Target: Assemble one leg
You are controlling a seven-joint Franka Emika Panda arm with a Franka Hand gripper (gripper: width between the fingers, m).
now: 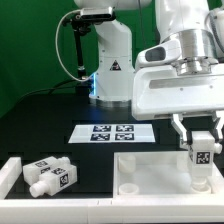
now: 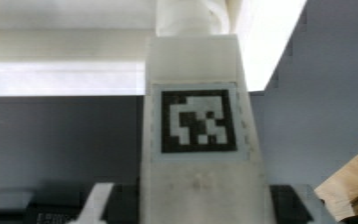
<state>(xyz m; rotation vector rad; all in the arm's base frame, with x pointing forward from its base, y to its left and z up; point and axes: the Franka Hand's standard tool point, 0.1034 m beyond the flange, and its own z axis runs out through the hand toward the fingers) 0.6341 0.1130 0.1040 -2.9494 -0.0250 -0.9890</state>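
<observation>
Holding the leg (image 1: 201,158) upright, claw (image 1: 200,146) clamped on its upper sides.
Long axis vertical, tagged face toward the exterior camera, lower end at the white tabletop (image 1: 150,172) near its edge on the exterior view's right; contact unclear. Spare legs (image 1: 50,177) lying flat, close together on that view's left, with open dark table (image 1: 40,125) beside the marker board (image 1: 113,132).

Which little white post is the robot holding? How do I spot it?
Find the big white tabletop. Above its side on the exterior view's right, the gripper pinches the leg, standing upright. Two other legs lie flat on the exterior view's left.
</observation>
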